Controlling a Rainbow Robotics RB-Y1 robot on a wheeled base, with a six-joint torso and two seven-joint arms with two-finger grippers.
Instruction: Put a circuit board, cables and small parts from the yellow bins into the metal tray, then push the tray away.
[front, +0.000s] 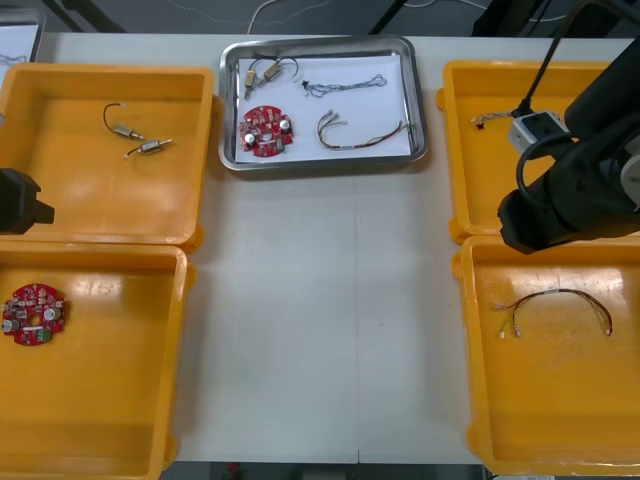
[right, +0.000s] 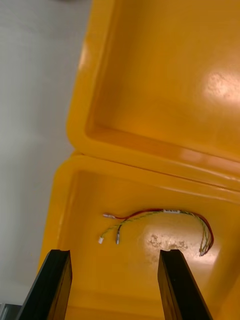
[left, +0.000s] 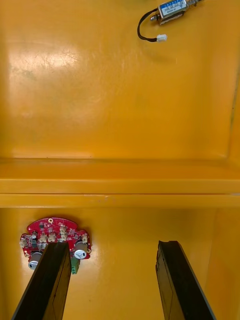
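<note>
One red and yellow cable (right: 165, 211) lies just beyond the right gripper (right: 114, 253).

Left pincer (left: 114, 246), fingers (left: 45, 285) apart, over yellow bin (left: 120, 201); circuit board (left: 52, 235) by one finger

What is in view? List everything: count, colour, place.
Bins: four, yellow, two each side.
Trays: two, metal, white inside, far middle and far left corner.
Boards: two, red; one in tray, one in near left bin.
Cables: four; blue-white and red-yellow in tray, red-yellow in near right bin, one unclear in far right bin.
Metal parts: two in tray, two in far left bin.
Left gripper: black, open, over left bins.
Right gripper: black, open, over near right bin.
</note>
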